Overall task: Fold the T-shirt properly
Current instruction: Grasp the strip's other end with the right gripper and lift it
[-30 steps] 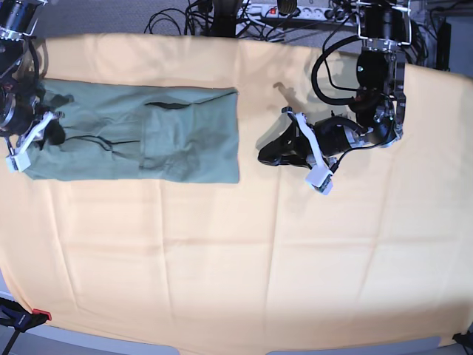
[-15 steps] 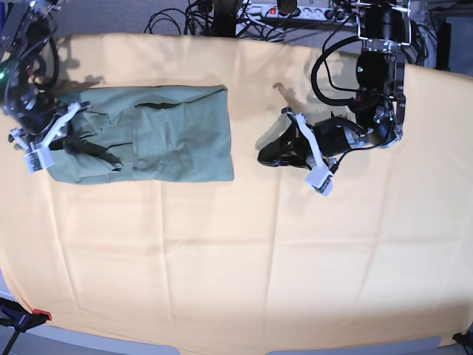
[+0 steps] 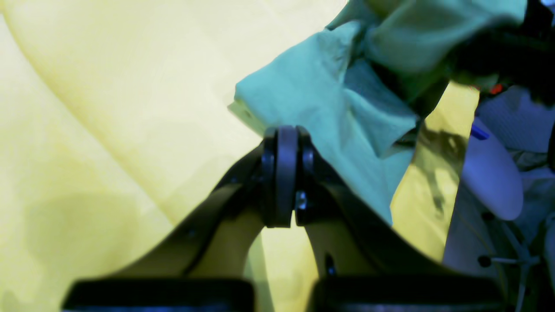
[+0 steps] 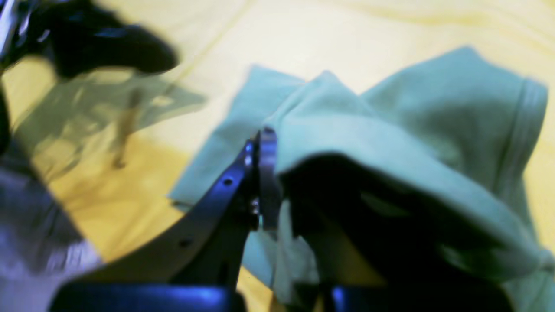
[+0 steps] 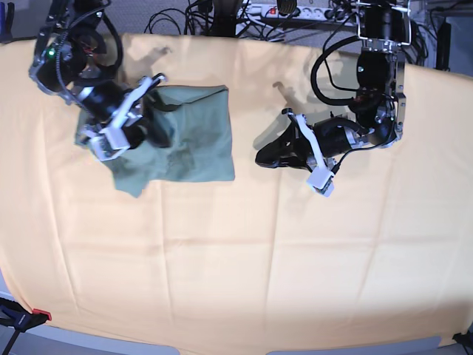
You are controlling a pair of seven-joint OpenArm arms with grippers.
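The sage-green T-shirt (image 5: 194, 140) lies on the upper left of the orange-yellow cloth (image 5: 236, 259), its left end lifted and bunched. My right gripper (image 5: 151, 126) is shut on that bunched end and holds it above the rest of the shirt. In the right wrist view the shirt (image 4: 390, 130) drapes over the gripper (image 4: 269, 143), hiding one finger. My left gripper (image 5: 261, 157) is shut and empty, high over the cloth just right of the shirt. In the left wrist view its closed tips (image 3: 282, 132) sit just before the shirt's near corner (image 3: 321, 104).
The orange-yellow cloth covers the whole table. Cables and a power strip (image 5: 295, 11) run along the back edge. A clamp (image 5: 22, 318) sits at the front left corner. The right arm's white body (image 3: 490, 173) shows beyond the shirt.
My right gripper has lifted the shirt's left end and carried it right and back over the shirt, which now looks much shorter. The left arm has barely moved.
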